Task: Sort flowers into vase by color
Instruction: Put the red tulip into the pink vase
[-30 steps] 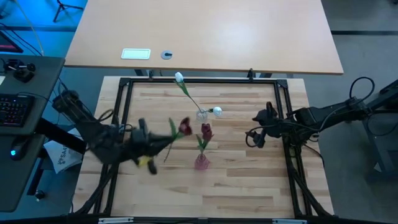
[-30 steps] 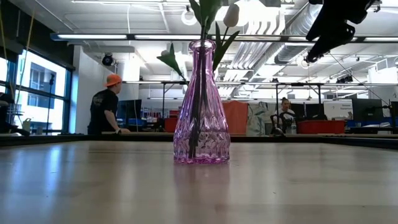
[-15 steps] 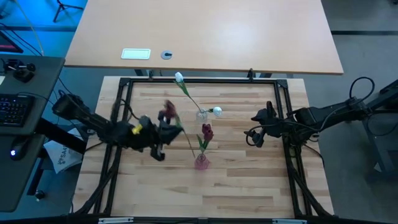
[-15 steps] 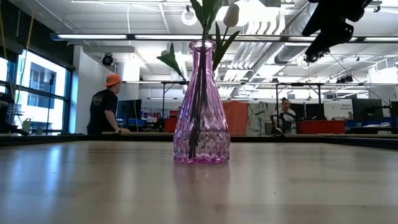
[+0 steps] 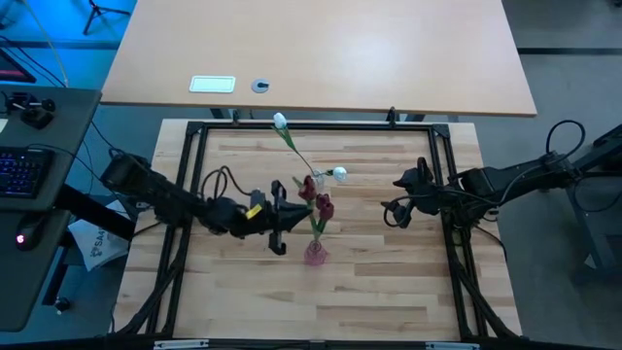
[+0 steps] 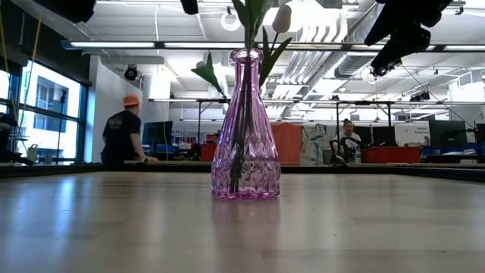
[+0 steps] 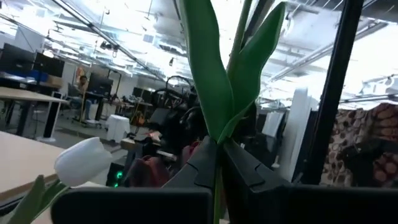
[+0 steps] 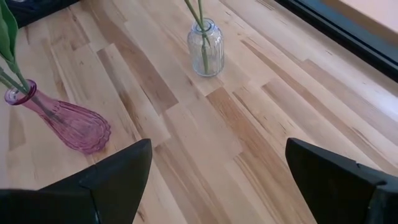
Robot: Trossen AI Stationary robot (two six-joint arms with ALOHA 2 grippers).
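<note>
High view: the left end effector (image 5: 281, 216), clamped on a dark red artificial tulip (image 5: 307, 187), hangs beside the pink ribbed glass vase (image 5: 315, 254) holding two other red tulips (image 5: 323, 205). The clear glass vase (image 5: 316, 180) carries white tulips (image 5: 280, 122). The right end effector (image 5: 400, 209) rests spread apart over the wooden surface (image 5: 369, 282).

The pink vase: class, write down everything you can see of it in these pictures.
The pink vase is clear, ribbed, purple-pink glass with a bulbous base, a long narrow neck and a flared rim. It stands upright on the wooden table, near the middle, nearer the front edge than the small clear vase. Green stems show through its wall, and two dark red tulips rise from it. The left gripper is close beside it; no contact shows.
</note>
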